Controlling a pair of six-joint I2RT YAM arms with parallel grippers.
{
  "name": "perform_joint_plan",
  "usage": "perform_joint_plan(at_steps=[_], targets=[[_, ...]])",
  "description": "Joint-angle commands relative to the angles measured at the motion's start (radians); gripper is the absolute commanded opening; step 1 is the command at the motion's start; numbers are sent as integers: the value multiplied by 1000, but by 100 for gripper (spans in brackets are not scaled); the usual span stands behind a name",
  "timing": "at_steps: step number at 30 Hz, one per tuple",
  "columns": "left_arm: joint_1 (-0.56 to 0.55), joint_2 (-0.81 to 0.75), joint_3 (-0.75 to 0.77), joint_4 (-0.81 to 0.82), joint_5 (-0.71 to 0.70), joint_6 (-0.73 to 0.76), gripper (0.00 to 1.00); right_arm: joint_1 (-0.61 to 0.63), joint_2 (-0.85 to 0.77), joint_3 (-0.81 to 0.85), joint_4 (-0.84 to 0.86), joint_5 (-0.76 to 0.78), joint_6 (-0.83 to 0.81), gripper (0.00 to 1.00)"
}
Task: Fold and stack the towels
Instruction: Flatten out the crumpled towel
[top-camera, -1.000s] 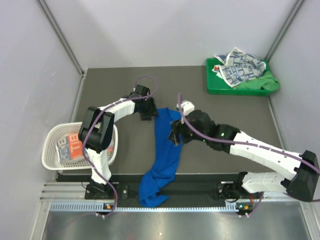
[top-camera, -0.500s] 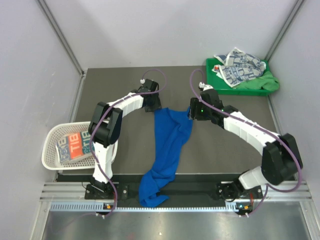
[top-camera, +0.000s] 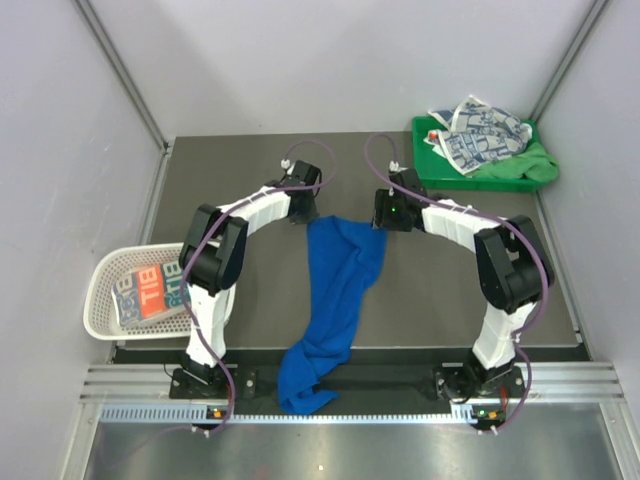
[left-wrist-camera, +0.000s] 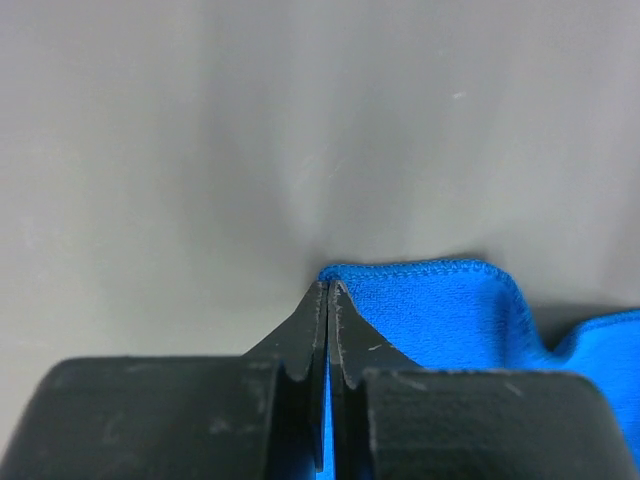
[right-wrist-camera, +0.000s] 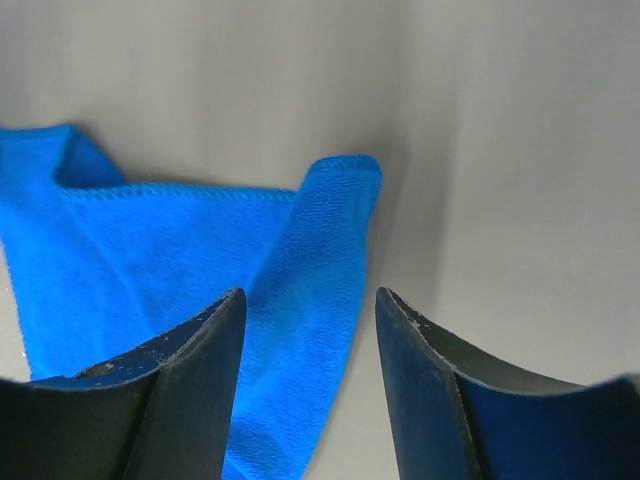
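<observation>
A royal blue towel (top-camera: 340, 290) lies in a long crumpled strip from the far middle of the table to the near edge, where its end hangs over. My left gripper (top-camera: 306, 216) is shut on its far left corner; in the left wrist view blue cloth (left-wrist-camera: 430, 310) shows between the pressed fingers (left-wrist-camera: 300, 330). My right gripper (top-camera: 383, 226) stands open at the far right corner. In the right wrist view its fingers (right-wrist-camera: 200, 340) straddle a folded flap of the towel (right-wrist-camera: 320, 260). More towels sit in the basket and the tray.
A white mesh basket (top-camera: 105, 270) at the left edge holds a grey, teal and orange lettered towel (top-camera: 150, 292). A green tray (top-camera: 430, 172) at the back right holds a white towel with navy print (top-camera: 480, 132) over a green towel (top-camera: 535, 165). Walls enclose three sides.
The right arm swung from the towel's middle out to its far right corner, jaws narrowing a little. The left gripper reached the far left corner and closed on it.
</observation>
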Motion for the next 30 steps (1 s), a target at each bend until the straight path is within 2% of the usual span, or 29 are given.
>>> perform_joint_plan(at_steps=[1, 10, 15, 20, 22, 26, 27, 28, 30], targets=[[22, -52, -58, -136, -112, 18, 0, -29, -7, 46, 49, -8, -8, 55], [122, -182, -139, -161, -114, 19, 0, -32, -16, 46, 76, -27, 0, 57], [146, -218, -161, -153, -86, 45, 0, -30, 45, 118, 56, -39, -5, 57], [145, -196, -150, -167, -49, 58, 0, -12, 143, 238, 35, -31, -92, 57], [145, -196, -152, -167, -42, 58, 0, -7, 207, 333, -51, -7, -138, 55], [145, -205, -161, -159, -3, 58, 0, -7, 238, 362, -105, 53, -183, 55], [145, -210, -165, -155, 7, 53, 5, -7, 234, 353, -102, 49, -184, 55], [145, -221, -178, -139, 15, 47, 18, -6, 223, 338, -95, 41, -186, 55], [145, -228, -190, -133, 32, 35, 29, -1, 214, 327, -88, 33, -189, 55]])
